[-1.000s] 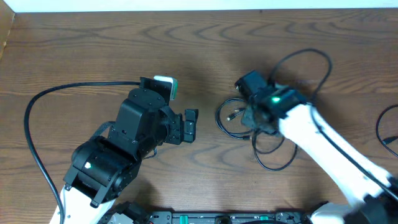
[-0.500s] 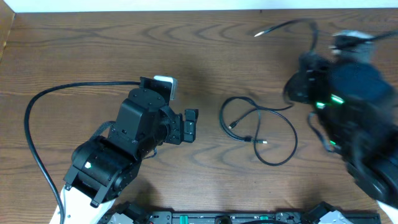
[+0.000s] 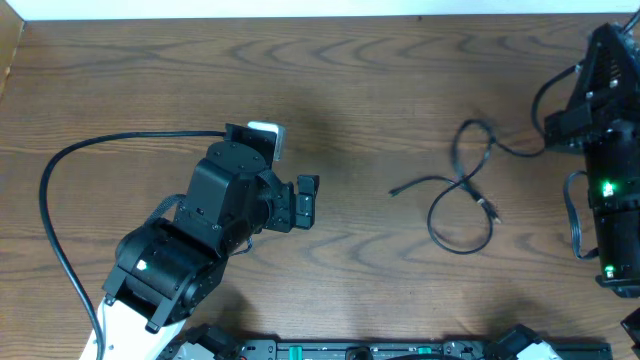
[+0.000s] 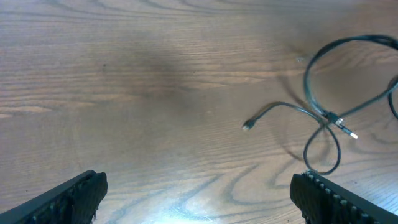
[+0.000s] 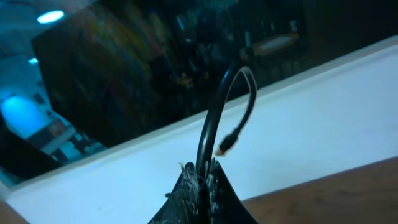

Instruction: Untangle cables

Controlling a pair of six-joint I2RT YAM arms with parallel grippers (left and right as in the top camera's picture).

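The right pincer [image 5: 200, 178] clamps tight on a cable [image 5: 209, 124], while the left pincer [image 4: 198, 186] gapes wide above the tabletop [image 4: 124, 93].

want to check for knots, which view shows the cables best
The overhead view: the cables show almost whole, with loops, crossing and free plug. The left wrist view cuts the loops off at its right edge. The right wrist view shows only a short plug end pinched in the right gripper.

Black left arm [image 3: 215, 215], white base link [image 3: 122, 325], green LED [image 3: 143, 265], thick black cable [image 3: 60, 165], black left hand [image 4: 200, 198], black right arm [image 3: 610, 140]
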